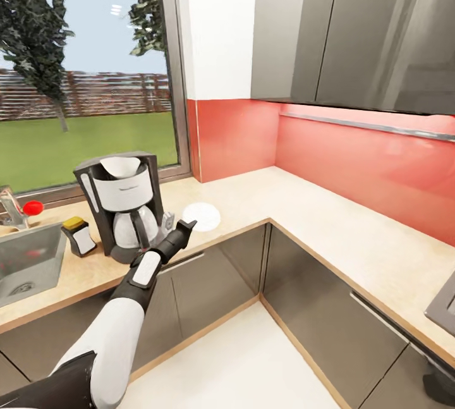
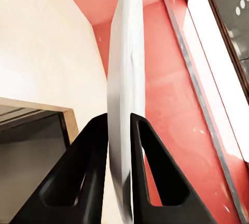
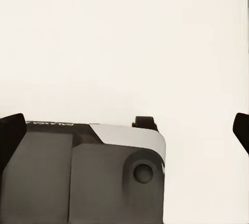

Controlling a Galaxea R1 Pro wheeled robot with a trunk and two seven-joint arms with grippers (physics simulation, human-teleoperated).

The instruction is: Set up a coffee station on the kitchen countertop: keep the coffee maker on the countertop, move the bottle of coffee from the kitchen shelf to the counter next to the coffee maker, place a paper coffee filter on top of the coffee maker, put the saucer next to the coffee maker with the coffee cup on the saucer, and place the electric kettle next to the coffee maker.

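We judge the saucer step in hand: our left claw grips the saucer by its rim, just beyond the coffee maker, and must next lower it flat onto the table.

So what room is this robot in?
A kitchen, most likely: there's a coffee maker on a counter, a sink beside it, and dark cabinets on the wall.

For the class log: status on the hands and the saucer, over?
Left hand shut on saucer, held above the counter beside the coffee maker. Right hand open. Nothing blocking.
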